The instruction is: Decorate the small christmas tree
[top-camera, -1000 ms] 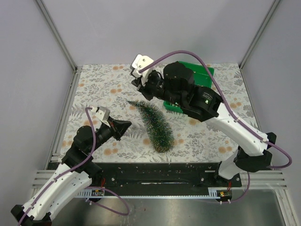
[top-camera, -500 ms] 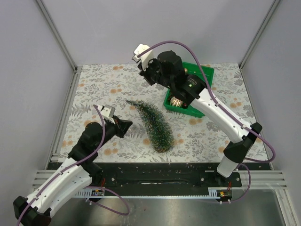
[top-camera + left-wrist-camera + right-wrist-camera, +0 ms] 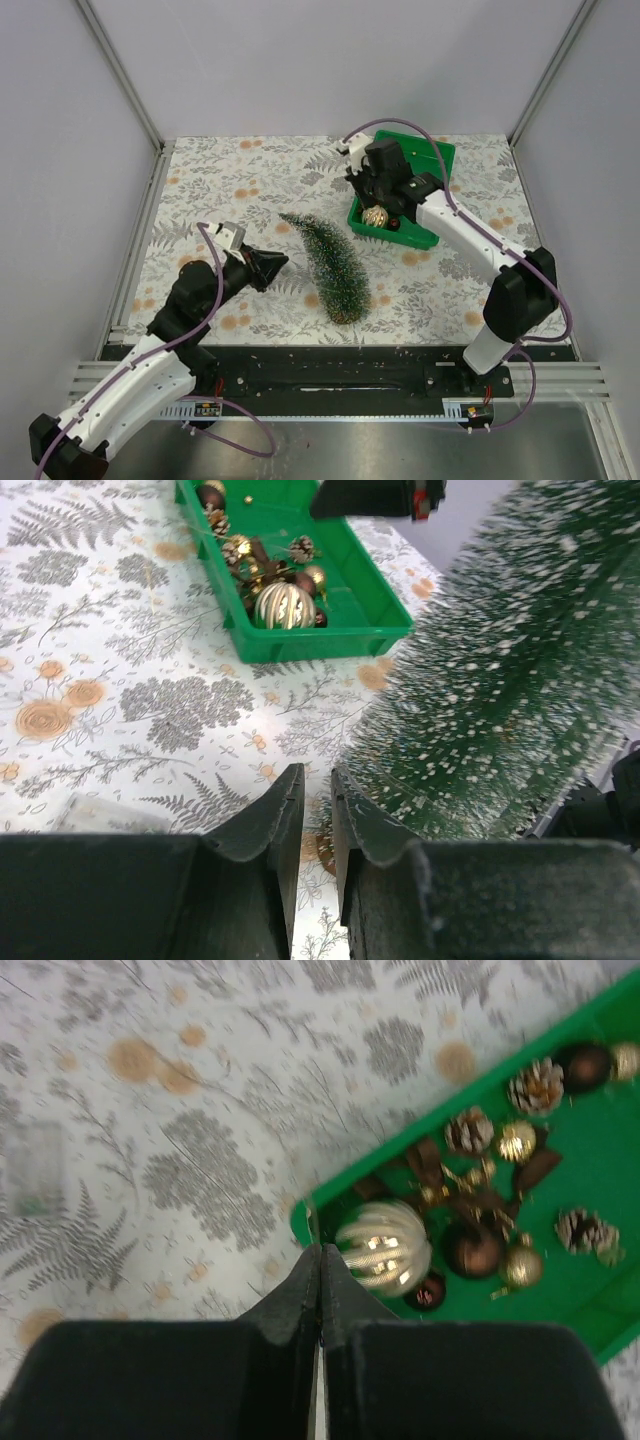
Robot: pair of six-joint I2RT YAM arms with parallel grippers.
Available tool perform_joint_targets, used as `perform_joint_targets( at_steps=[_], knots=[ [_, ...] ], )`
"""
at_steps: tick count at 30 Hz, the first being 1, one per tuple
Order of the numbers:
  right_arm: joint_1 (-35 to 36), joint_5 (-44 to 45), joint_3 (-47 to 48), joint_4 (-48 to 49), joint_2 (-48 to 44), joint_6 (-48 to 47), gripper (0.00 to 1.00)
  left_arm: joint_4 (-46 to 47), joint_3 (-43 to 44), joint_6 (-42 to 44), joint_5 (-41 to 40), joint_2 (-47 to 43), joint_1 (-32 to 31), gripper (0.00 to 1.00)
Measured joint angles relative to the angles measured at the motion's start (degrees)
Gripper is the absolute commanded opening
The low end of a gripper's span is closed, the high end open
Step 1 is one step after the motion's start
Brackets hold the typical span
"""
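Note:
The small christmas tree (image 3: 335,268) stands upright mid-table, with its tip bent to the left. It fills the right of the left wrist view (image 3: 520,680). My left gripper (image 3: 283,262) sits just left of the tree, jaws a narrow gap apart with nothing between them (image 3: 317,775). My right gripper (image 3: 368,203) is shut and empty above the near-left corner of the green bin (image 3: 440,158), right next to a large gold ball ornament (image 3: 383,1247).
The bin (image 3: 590,1290) holds pine cones (image 3: 535,1085), brown balls and small gold ornaments. It stands at the back right, just behind and to the right of the tree. The floral cloth (image 3: 220,180) covers the table. Frame rails run along the left, front and right.
My right arm swung from over the tree's tip toward the right and came down over the bin's corner. My left gripper edged closer to the tree. The tree shifted slightly.

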Motion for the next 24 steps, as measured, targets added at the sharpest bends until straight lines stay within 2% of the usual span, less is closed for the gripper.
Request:
perform_joint_targets(
  at_steps=[7,15,19,24],
  knots=[
    [-3.37,10.78,-9.92,-5.64,-6.91,5.31,0.00,1.20,-0.94,0.15,2.91,-3.06,0.00,0.25],
    [-4.59,22.25,-15.93,-9.68,-11.93,16.94,0.00,1.09,-1.66,0.55,5.38,-5.20,0.00,0.26],
    [-4.90,24.72,-22.23,-13.73,-17.00,24.33,0.00,1.57,-1.66,0.50,7.58,-6.27,0.17,0.26],
    [-4.90,23.52,-27.47,-21.42,-29.05,32.89,0.00,3.39,-1.70,0.46,11.13,-6.99,0.57,0.27]
  ],
)
